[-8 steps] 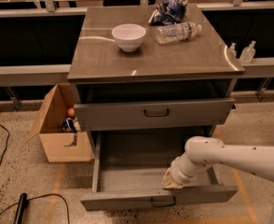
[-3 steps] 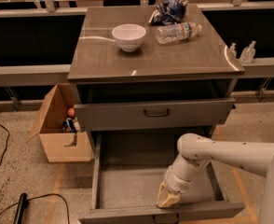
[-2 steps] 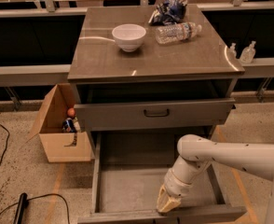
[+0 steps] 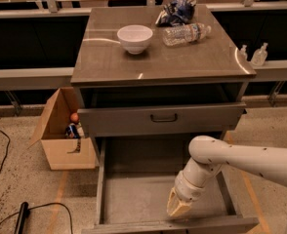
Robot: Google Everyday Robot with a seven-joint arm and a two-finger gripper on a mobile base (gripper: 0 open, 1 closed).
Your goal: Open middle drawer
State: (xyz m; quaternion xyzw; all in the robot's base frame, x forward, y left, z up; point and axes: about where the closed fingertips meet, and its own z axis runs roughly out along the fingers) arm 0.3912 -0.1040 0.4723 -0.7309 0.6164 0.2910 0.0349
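The middle drawer (image 4: pixel 133 195) is a wide grey metal drawer and stands pulled far out of the cabinet, its inside bare. Its low front panel (image 4: pixel 133 226) lies at the bottom edge of the view, and its handle is out of view. My gripper (image 4: pixel 179 207) hangs from the white arm (image 4: pixel 241 160) and reaches down inside the drawer, just behind the front panel, right of its middle. The taller-fronted drawer (image 4: pixel 124 122) above, with a black handle (image 4: pixel 164 117), juts out slightly. The lowest drawer is hidden.
On the cabinet top (image 4: pixel 104 62) are a white bowl (image 4: pixel 134 38), a lying plastic bottle (image 4: pixel 186 33) and a crumpled bag (image 4: pixel 176 11). An open cardboard box (image 4: pixel 60 135) stands on the floor to the left. A black cable (image 4: pixel 21 218) lies at the lower left.
The middle drawer has slid further out toward the camera, with my gripper moving the same way along its front panel. Over the last second, little but my gripper has moved.
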